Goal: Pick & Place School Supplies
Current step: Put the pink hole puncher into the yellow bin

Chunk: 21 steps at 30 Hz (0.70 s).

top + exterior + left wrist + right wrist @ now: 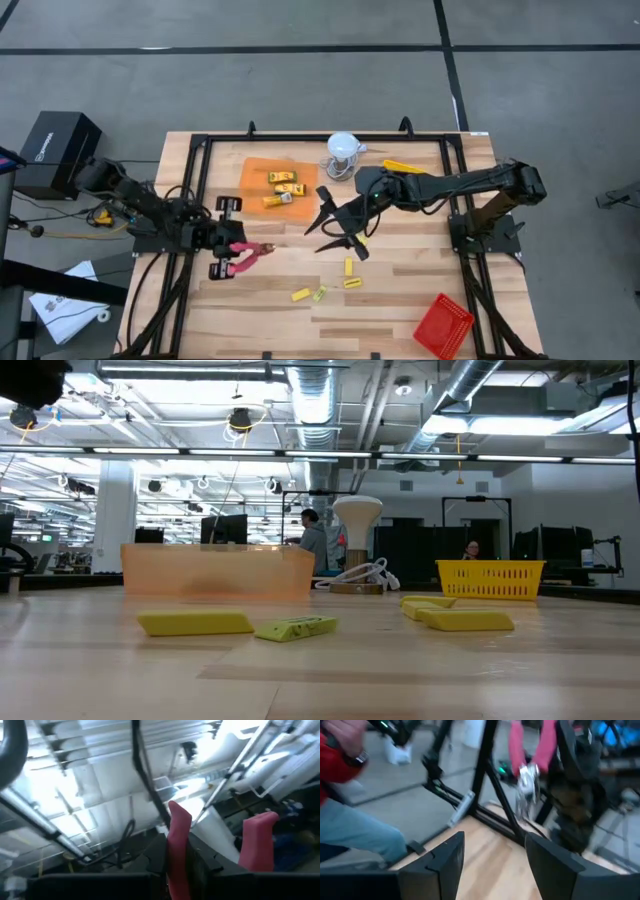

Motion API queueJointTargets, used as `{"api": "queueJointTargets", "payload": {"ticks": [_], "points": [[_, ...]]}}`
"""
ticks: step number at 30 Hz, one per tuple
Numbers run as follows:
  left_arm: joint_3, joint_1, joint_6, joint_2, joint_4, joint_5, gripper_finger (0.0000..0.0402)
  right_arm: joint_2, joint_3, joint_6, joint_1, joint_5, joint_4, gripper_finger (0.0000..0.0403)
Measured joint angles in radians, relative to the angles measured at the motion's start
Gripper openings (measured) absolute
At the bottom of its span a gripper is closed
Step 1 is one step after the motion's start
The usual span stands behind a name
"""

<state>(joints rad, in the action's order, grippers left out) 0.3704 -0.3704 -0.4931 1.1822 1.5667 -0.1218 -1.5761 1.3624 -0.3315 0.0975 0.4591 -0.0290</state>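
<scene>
My left gripper (234,250) hangs over the table's left part, shut on a red-handled tool (252,250). My right gripper (323,222) floats above the table's middle, open and empty, pointing toward the left gripper. In the right wrist view the tool's metal head (527,777) shows above the right finger's tip. Three yellow packets (285,188) lie in the orange tray (252,170). Several small yellow blocks (349,268) lie flat on the wood near the front; the low view shows them (195,623) close up. Neither gripper shows in the low view. My left gripper has one red handle (178,845) of the tool between its fingers; the other handle (257,840) stands free beside it. Both handles stick out past the fingers, slanting upward. The tool is lifted clear of the table, its metal head (527,777) hanging low. The fingers' own contact is hidden by the gripper body.
A white domed object (343,150) with a cord stands at the far edge, a yellow tray (402,166) to its right, a red tray (443,325) at the near right corner. Black frame rails (190,200) run along the table's sides. A person's leg and sleeve (350,820) show beyond the table.
</scene>
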Motion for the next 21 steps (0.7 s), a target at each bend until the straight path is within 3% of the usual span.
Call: {"api": "queueJointTargets", "payload": {"ticks": [11,16,21], "points": [[0.196,0.067,0.065,0.159,0.005,-0.32,0.0032,-0.005,0.0,0.026,-0.002,0.128,0.043,0.02],[0.303,0.095,0.116,0.244,0.003,-0.43,0.0032,-0.058,0.0,0.095,-0.008,0.289,0.164,0.02],[0.352,0.121,0.189,0.274,-0.008,-0.523,0.0032,-0.083,-0.001,0.132,-0.023,0.36,0.191,0.0198]]}}
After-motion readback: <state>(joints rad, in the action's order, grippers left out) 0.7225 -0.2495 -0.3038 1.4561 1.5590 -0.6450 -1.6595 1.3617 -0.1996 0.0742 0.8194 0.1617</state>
